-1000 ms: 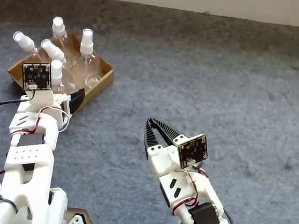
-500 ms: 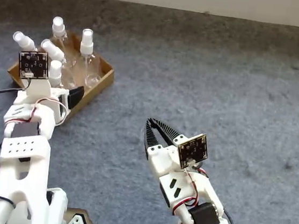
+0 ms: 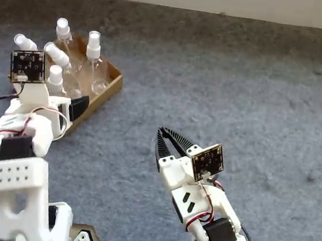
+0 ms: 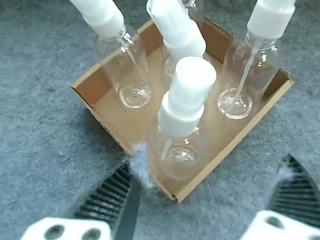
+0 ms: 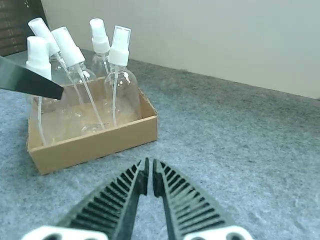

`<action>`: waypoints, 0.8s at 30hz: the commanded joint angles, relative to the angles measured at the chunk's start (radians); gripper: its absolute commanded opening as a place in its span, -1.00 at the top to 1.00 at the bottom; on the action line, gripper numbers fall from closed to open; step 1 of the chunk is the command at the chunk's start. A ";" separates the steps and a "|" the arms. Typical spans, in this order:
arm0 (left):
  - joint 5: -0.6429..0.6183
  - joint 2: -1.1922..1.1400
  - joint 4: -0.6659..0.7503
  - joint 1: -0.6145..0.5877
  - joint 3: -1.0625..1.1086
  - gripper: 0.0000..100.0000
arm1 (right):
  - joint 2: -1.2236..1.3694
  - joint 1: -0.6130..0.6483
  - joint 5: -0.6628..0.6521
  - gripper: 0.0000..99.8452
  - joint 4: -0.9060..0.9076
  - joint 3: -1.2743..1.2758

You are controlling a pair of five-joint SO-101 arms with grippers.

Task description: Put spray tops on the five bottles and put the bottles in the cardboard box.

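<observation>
A shallow cardboard box [image 3: 105,92] sits at the far left of the grey carpet. Several clear bottles with white spray tops [image 3: 93,45] stand or lean inside it. My left gripper [image 3: 70,101] hovers open just over the box's near edge, its jaws wide apart and holding nothing. In the left wrist view the left gripper [image 4: 207,169] straddles the nearest bottle [image 4: 184,102] from above, with the box wall [image 4: 93,88] below. My right gripper [image 3: 161,133] hovers shut and empty above the carpet mid-table. The right wrist view has the right gripper [image 5: 149,169] pointing toward the box [image 5: 95,146].
Grey carpet [image 3: 239,94] stretches open to the right of the box and behind it. A pale wall [image 5: 225,35] borders the far side. The left arm's black finger [image 5: 30,82] crosses in front of the bottles in the right wrist view.
The left arm has risen slightly over the box's near edge, its wrist camera shifting up-left in the high view. The right arm has not moved.
</observation>
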State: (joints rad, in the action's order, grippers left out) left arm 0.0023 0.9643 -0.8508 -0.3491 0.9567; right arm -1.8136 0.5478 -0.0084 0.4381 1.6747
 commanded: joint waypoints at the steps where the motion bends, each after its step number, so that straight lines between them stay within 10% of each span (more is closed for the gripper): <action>1: 0.051 0.223 -0.135 0.013 -0.091 0.30 | -0.012 -0.013 -0.012 0.96 0.004 0.166; 11: 0.095 0.262 -0.479 0.047 -0.338 0.32 | -0.013 -0.013 -0.012 0.96 0.033 0.166; 24: 0.121 0.266 -0.727 0.142 -0.542 0.91 | -0.013 -0.013 -0.012 0.96 0.035 0.166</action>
State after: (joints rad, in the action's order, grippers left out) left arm 0.0882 1.2252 -1.5489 -0.2232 0.4703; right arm -1.8136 0.5478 -0.0084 0.4687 1.6747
